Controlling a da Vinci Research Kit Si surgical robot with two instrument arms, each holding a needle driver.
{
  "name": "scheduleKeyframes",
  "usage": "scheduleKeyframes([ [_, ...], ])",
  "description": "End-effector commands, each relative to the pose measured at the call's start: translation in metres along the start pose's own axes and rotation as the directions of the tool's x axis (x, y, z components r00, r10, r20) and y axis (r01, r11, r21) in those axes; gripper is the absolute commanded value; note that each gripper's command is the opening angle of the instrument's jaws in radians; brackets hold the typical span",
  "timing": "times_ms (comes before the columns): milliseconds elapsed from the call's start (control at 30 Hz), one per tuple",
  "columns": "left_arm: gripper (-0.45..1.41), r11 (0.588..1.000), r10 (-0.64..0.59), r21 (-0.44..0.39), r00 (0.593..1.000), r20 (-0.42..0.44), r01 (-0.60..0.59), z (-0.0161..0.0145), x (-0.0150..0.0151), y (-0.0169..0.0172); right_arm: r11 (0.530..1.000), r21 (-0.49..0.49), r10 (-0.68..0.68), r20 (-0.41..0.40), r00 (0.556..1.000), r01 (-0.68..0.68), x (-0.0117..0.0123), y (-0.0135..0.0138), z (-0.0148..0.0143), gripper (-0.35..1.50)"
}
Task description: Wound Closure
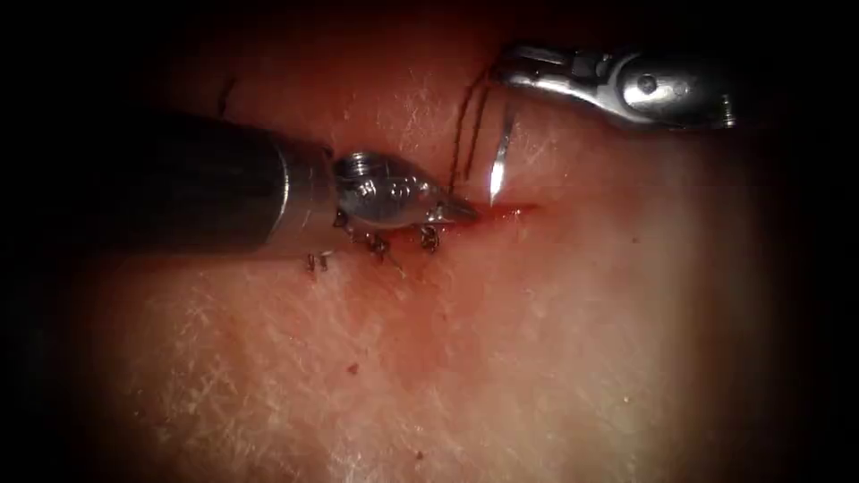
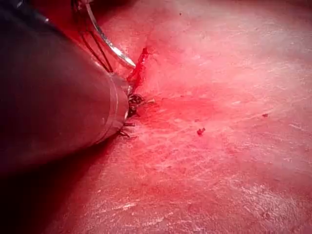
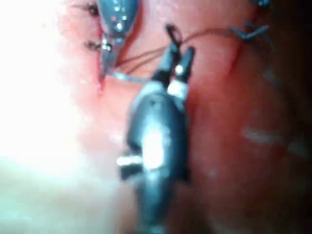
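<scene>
The tissue (image 1: 537,340) has a horizontal cut (image 1: 512,212), stitched on its left part and red and open at its right end. My right tool (image 1: 508,76) comes in from the upper right, jaws slightly parted at the curved needle (image 1: 501,152) near its thread end. The needle hangs down with its bright tip just above the cut's open right end; I cannot tell whether it touches. Dark thread (image 1: 465,134) runs from those jaws down to the cut. My left tool (image 1: 461,210) lies along the cut, jaws shut, tip pressed on the tissue beside the needle tip. The needle (image 2: 109,46) (image 3: 129,76) stays outside the tissue.
Three knotted stitches (image 1: 376,243) with short cut ends sit along the cut under the left tool's wrist. Red fluid (image 2: 139,68) fills the open end. The left shaft (image 1: 197,183) covers the cut's left part. More stitch ends (image 3: 248,31) lie beyond the right tool.
</scene>
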Motion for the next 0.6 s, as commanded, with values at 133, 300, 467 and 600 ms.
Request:
scheduleKeyframes([
  [133,-0.08,1.000,-0.005,-0.004,1.000,-0.001,0.005,0.0004,0.0005,0.0003,1.000,0.004,-0.008,0.003,1.000,0.008,-0.0011,-0.0006,0.0010,-0.35],
  [300,-0.08,1.000,-0.005,-0.005,1.000,-0.002,0.005,0.0002,0.0006,0.0003,1.000,0.018,-0.018,0.007,1.000,0.018,-0.0015,-0.0017,0.0015,-0.35],
  [467,-0.08,1.000,0.001,-0.006,1.000,-0.002,-0.001,0.0002,0.0005,0.0003,0.999,0.036,0.015,-0.003,1.000,-0.015,-0.0013,-0.0025,0.0018,-0.35],
  [600,-0.11,1.000,0.007,-0.009,1.000,-0.002,-0.007,-0.0001,0.0006,0.0003,0.997,0.057,0.054,-0.012,0.998,-0.053,-0.0011,-0.0031,0.0022,-0.35],
])
